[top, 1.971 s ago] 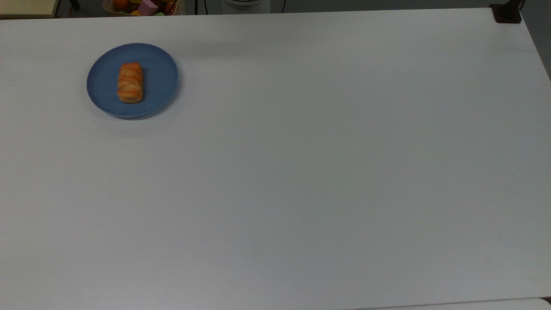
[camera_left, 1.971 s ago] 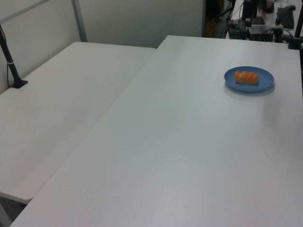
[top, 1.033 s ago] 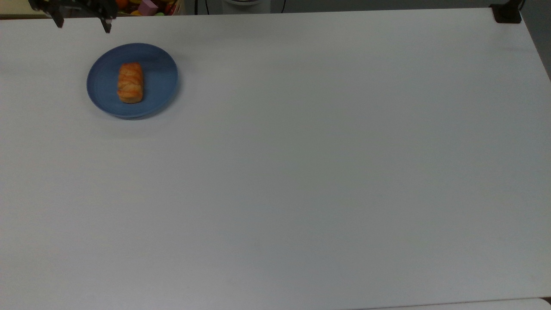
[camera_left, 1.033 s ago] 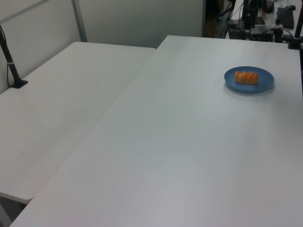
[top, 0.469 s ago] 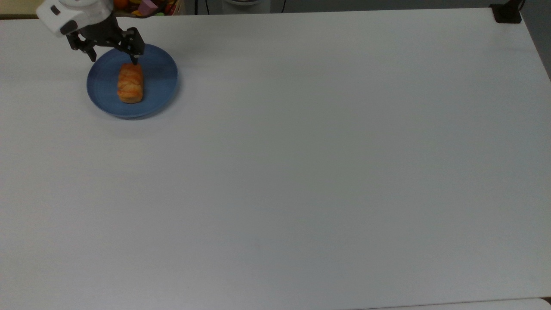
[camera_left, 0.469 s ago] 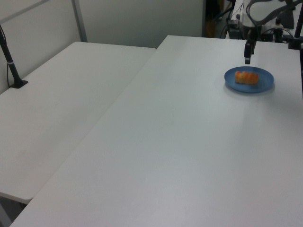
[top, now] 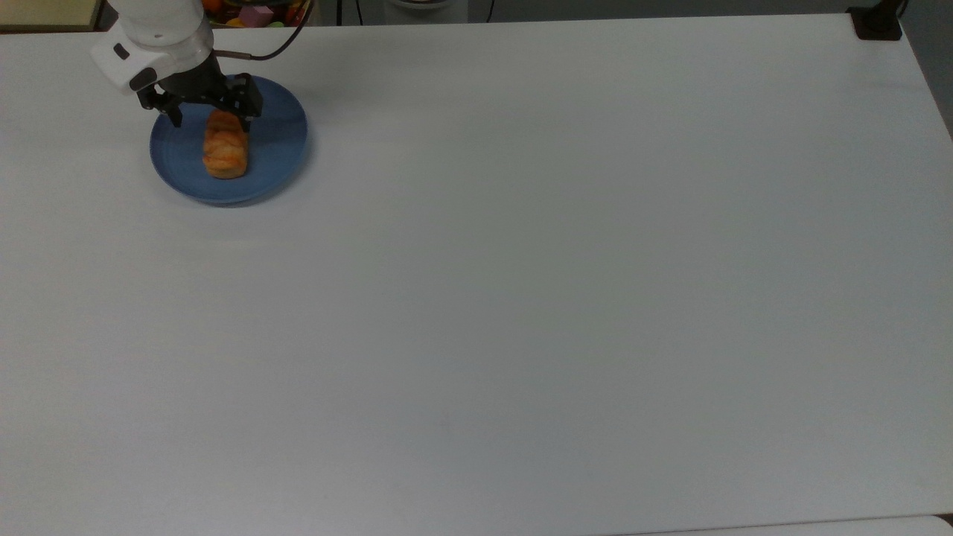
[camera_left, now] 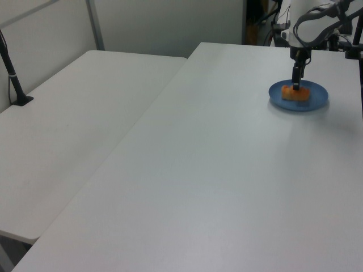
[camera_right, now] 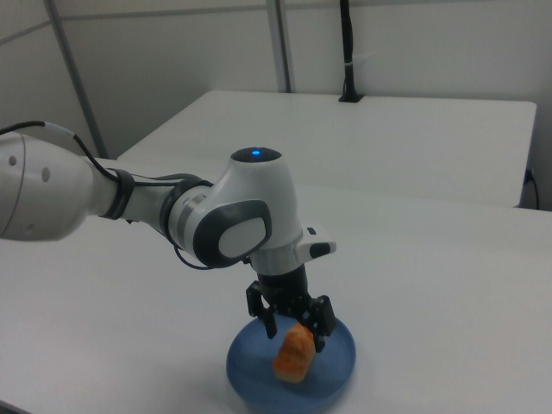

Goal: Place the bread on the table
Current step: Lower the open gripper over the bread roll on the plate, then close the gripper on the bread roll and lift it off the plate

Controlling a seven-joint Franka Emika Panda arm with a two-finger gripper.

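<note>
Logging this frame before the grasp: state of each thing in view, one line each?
bread: lying flat on the blue plate, not lifted, one end between the fingers.
blue plate: resting on the table, holding the bread.
gripper: open, lowered over the bread's end at the top view's top, one finger either side.
table: bare white top, carrying the plate.

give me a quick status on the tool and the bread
Tool open, straddling one end of the bread, not closed on it. Bread flat on the blue plate. Table bare all round the plate, nothing in the way.
</note>
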